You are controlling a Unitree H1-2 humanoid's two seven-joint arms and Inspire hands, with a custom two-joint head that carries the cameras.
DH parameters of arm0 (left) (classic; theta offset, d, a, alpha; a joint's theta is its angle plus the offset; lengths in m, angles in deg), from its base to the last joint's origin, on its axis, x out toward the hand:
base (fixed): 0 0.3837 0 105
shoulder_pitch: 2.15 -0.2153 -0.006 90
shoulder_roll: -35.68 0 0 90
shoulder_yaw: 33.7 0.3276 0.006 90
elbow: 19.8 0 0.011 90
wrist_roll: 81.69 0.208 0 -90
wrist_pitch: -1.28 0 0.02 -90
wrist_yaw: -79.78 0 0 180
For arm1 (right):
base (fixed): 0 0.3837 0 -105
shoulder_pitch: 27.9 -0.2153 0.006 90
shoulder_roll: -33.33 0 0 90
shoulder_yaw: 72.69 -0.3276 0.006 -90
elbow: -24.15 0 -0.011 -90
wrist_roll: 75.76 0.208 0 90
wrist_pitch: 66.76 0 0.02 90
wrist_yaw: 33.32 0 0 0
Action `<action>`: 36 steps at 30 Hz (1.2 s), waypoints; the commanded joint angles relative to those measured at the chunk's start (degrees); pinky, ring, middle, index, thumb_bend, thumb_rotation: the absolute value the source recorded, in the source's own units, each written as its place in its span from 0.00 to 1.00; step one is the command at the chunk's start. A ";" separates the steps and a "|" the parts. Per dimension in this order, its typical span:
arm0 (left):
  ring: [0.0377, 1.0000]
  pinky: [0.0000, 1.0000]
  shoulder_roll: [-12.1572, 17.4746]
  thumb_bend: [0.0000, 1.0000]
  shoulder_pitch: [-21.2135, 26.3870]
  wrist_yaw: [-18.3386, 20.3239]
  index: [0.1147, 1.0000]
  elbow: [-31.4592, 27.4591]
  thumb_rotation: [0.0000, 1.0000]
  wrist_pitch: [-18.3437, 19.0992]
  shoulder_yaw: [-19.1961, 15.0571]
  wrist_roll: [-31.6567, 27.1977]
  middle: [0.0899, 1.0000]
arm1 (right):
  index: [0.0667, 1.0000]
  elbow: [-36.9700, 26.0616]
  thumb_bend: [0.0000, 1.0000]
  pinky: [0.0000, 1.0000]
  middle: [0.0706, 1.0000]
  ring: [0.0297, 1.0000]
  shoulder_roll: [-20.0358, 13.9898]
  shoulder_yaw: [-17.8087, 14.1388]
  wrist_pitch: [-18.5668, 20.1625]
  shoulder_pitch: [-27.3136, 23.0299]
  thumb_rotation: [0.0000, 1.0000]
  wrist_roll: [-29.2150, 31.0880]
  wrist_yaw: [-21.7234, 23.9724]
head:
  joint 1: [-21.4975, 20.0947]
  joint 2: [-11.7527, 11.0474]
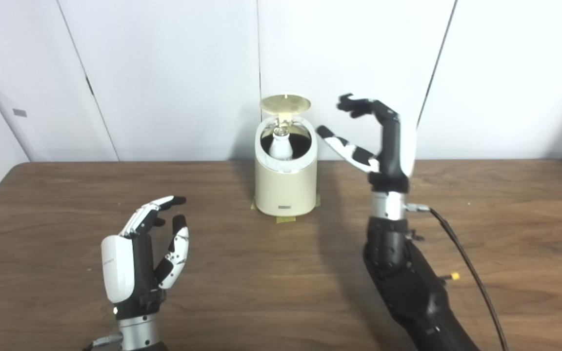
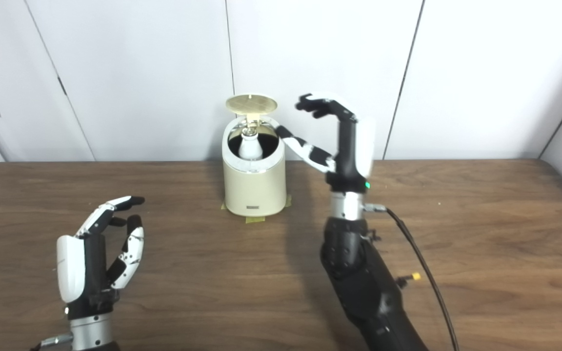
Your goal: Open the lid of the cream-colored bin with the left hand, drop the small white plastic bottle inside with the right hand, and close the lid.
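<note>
White wall panels are backing a brown wood-grain table (image 1: 505,234), and the cream-colored bin (image 1: 285,187) is standing at the far centre of it on strips of tape (image 1: 286,219). Its round lid (image 1: 285,104) is standing up on a rear hinge, leaving the mouth exposed. The small white plastic bottle (image 1: 281,145) is sitting upright inside the bin, its top showing within the rim.

The right hand (image 1: 376,141) is hovering just right of the bin's mouth, raised, fingers spread and grasping nothing. The left hand (image 1: 147,246) is resting near the left front of the table, well apart from the bin, fingers loosely curled and also empty.

Assessment: the drop appears complete; closing the lid is outstanding. The lid looks thin, light and stiff, pivoting on a small hinge that may be fragile, so a gentle push on its upper front edge should suffice. The bin itself appears light, and the tape is probably keeping it from sliding; a hard sideways shove could tip it. The bottle looks smooth and light.
</note>
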 commanded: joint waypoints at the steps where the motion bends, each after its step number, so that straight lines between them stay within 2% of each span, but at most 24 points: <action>1: 0.69 0.57 -0.65 0.21 1.03 -1.15 0.63 2.08 0.65 -0.72 0.23 -0.14 0.67 | 0.46 -3.00 0.49 0.49 0.53 0.52 -0.80 -1.86 -1.41 -0.01 0.17 2.04 1.78 | -0.14 -0.04; 5: 0.69 0.57 -0.03 0.22 1.04 -1.02 0.63 2.20 0.64 -1.65 -0.11 -1.26 0.66 | 0.46 -11.51 0.49 0.49 0.53 0.53 -1.39 -4.41 4.49 5.12 0.17 5.13 9.63 | -0.37 0.06; 9: 0.68 0.57 0.34 0.22 0.96 0.01 0.63 1.93 0.64 -1.05 -0.12 -1.85 0.66 | 0.46 -17.62 0.48 0.51 0.60 0.59 -2.37 -5.73 8.75 9.61 0.16 6.86 15.98 | -0.59 -0.12; 10: 0.69 0.57 0.38 0.22 0.94 0.27 0.64 1.81 0.64 -0.84 -0.08 -1.77 0.67 | 0.56 -18.93 0.38 0.53 0.62 0.61 -2.62 -6.01 9.98 10.71 0.30 7.36 17.60 | -0.59 -0.12; 12: 0.69 0.57 0.44 0.22 0.89 0.35 0.64 1.79 0.63 -0.66 -0.10 -1.48 0.67 | 0.65 -20.49 0.28 0.56 0.66 0.65 -2.86 -6.47 11.47 12.44 0.47 7.97 19.96 | -0.55 -0.12; 14: 0.69 0.57 0.51 0.23 0.91 0.15 0.64 1.96 0.61 -0.85 -0.16 -1.37 0.67 | 0.68 -21.16 0.25 0.57 0.67 0.66 -3.01 -6.83 12.12 13.75 0.54 7.80 21.57 | -0.66 -0.08; 18: 0.69 0.58 0.65 0.23 0.89 0.21 0.64 1.98 0.60 -1.09 -0.14 -1.58 0.67 | 0.69 -22.26 0.24 0.57 0.67 0.66 -2.80 -7.43 13.57 15.43 0.59 7.10 23.72 | -0.71 -0.22; 26: 0.69 0.57 1.03 0.23 0.57 0.56 0.64 1.67 0.54 -1.03 -0.34 -2.12 0.67 | 0.67 -20.90 0.26 0.56 0.67 0.65 -2.26 -7.95 12.59 16.36 0.54 6.13 25.09 | -0.34 -0.11; 33: 0.68 0.58 1.52 0.24 0.36 1.59 0.63 1.25 0.62 -0.72 -0.49 -2.82 0.67 | 0.66 -20.24 0.24 0.55 0.66 0.64 -1.37 -8.51 12.22 17.21 0.43 5.76 25.21 | -0.31 -0.13; 36: 0.70 0.59 1.37 0.27 0.45 4.49 0.65 -0.82 0.63 1.86 -0.25 -3.53 0.68 | 0.66 -19.70 0.24 0.55 0.66 0.64 -1.06 -8.59 11.77 17.19 0.45 5.56 25.04 | 0.20 -0.40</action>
